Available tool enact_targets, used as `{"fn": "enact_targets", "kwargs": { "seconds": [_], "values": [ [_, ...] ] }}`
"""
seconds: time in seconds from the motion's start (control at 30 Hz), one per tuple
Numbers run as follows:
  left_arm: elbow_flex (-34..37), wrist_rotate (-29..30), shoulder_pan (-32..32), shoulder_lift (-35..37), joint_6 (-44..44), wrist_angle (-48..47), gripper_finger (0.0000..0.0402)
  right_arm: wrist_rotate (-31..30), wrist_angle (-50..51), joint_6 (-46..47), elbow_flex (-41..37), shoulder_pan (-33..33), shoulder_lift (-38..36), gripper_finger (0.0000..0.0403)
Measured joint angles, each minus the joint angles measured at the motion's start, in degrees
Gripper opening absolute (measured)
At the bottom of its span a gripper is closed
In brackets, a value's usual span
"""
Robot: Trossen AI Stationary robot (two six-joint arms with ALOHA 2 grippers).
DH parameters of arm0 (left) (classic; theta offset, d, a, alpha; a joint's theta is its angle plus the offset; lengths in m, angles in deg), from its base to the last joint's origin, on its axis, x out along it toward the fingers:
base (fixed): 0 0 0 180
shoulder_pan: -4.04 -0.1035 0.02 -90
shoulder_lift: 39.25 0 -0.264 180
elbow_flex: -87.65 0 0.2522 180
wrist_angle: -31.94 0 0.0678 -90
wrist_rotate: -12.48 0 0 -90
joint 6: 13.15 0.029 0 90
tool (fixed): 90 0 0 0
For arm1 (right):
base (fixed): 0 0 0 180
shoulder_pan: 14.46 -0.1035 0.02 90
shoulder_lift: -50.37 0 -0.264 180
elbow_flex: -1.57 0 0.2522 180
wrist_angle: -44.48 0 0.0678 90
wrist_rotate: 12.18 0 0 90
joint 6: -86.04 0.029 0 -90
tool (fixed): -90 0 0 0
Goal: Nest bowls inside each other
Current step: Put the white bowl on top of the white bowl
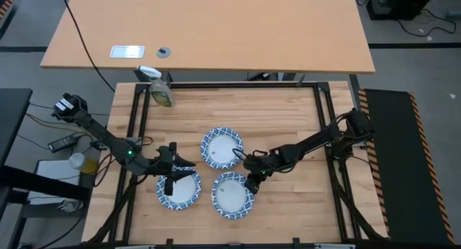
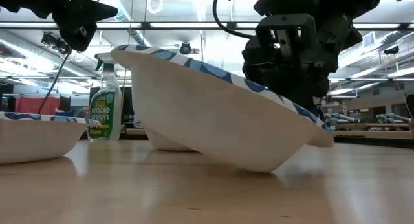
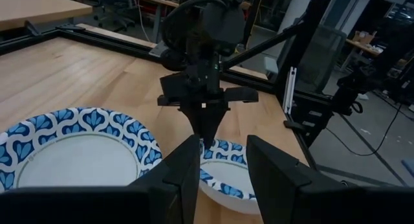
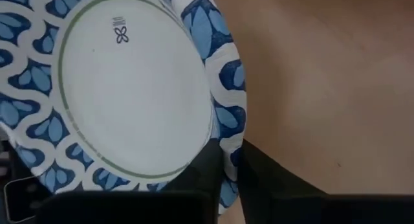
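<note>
Three blue-and-white patterned bowls are on the wooden table: one far centre, one near left and one near right. My right gripper is shut on the near-right bowl, which stands tilted. My left gripper hovers open over the near-left bowl's far rim with nothing between its fingers. The near-left bowl and the far one sit flat on their bases. My right gripper pinches the near-right bowl's rim on its right side, one finger on the inner face and one on the outer. The fingers slant down from the table's right. The bowl is tilted: the held side is low, the left rim is raised, and the base edge is on the table.
A green-labelled spray bottle stands at the far left of the table. A black frame borders the work surface. Bare wood lies to the right of the bowls and along the far side.
</note>
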Motion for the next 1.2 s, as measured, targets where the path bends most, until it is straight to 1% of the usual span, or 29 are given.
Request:
{"fn": "enact_targets", "kwargs": {
  "seconds": [0.2, 0.4, 0.5, 0.67, 0.9, 1.0, 1.2],
  "values": [
    [0.0, 0.0, 0.0, 0.0, 0.0, 0.02, 0.013, 1.62, 0.39, -0.54, 0.19, -0.02, -2.58, 0.0046],
    [0.0, 0.0, 0.0, 0.0, 0.0, 0.02, 0.013, 3.87, 0.58, -2.62, 2.74, 0.47, -5.07, 0.0046],
    [0.0, 0.0, 0.0, 0.0, -0.02, 0.03, 0.013, 3.09, 2.14, -4.73, 4.15, 1.89, -6.17, 0.0046],
    [0.0, 0.0, 0.0, 0.0, -0.02, 0.14, 0.013, 0.3, 4.53, -8.79, 5.68, 6.59, -7.99, 0.0046],
    [0.0, 0.0, 0.0, 0.0, 0.0, 0.83, 0.013, 0.51, 5.79, -14.77, 7.47, 15.77, -8.32, 0.0046],
    [0.0, 0.0, 0.0, 0.0, 0.04, 0.78, 0.013, 0.8, 5.78, -15.93, 7.54, 19.45, -8.29, 0.0046],
    [0.0, 0.0, 0.0, 0.0, 0.09, -0.32, 0.013, 2.29, 5.68, -16.06, 7.54, 23.65, -8.25, 0.0046]
  ]
}}
